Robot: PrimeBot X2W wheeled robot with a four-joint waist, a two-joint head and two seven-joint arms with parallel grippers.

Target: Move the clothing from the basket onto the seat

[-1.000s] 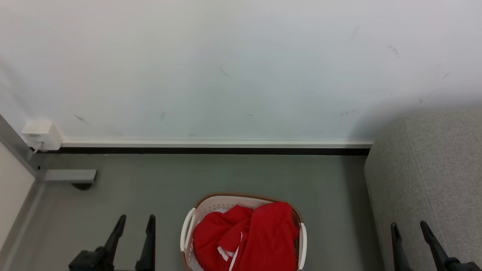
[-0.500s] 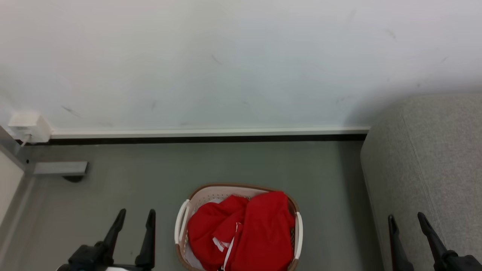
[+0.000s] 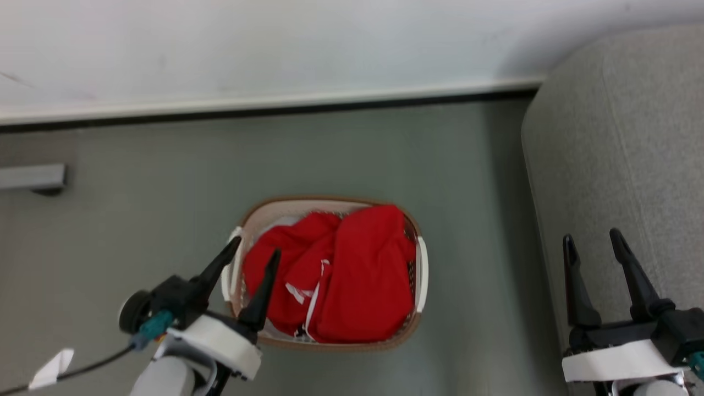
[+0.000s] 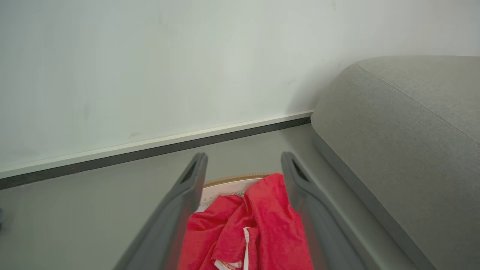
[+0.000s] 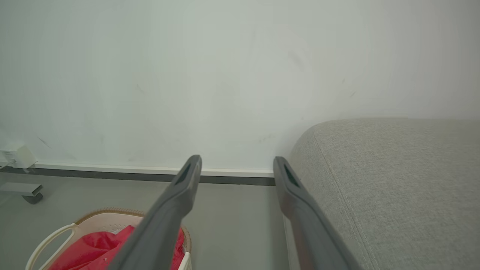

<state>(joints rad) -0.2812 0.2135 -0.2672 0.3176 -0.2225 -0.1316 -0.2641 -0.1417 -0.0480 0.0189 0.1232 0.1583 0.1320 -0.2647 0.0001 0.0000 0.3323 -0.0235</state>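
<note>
The red clothing [image 3: 341, 275] with white trim lies bunched in the white basket [image 3: 324, 206] with its brown rim, on the grey floor. My left gripper [image 3: 256, 247] is open, its fingertips over the basket's left handle and the red fabric's left edge, nothing between them. In the left wrist view the clothing [image 4: 258, 225] lies between and beyond the open fingers. The grey seat [image 3: 621, 137] stands at the right. My right gripper [image 3: 591, 239] is open in front of the seat's edge. In the right wrist view the basket [image 5: 101, 221] is at the lower left and the seat [image 5: 393, 180] at the right.
A white wall with a white and black skirting [image 3: 264, 107] runs behind the basket. A grey metal foot [image 3: 30, 177] juts out at the far left. A cable with a white tag [image 3: 52, 368] trails from my left wrist. Bare grey floor [image 3: 473, 247] separates basket and seat.
The head camera has tilted down, so the basket sits higher in view. My left gripper has swung forward and to the right over the basket's left side. The right gripper has sunk slightly.
</note>
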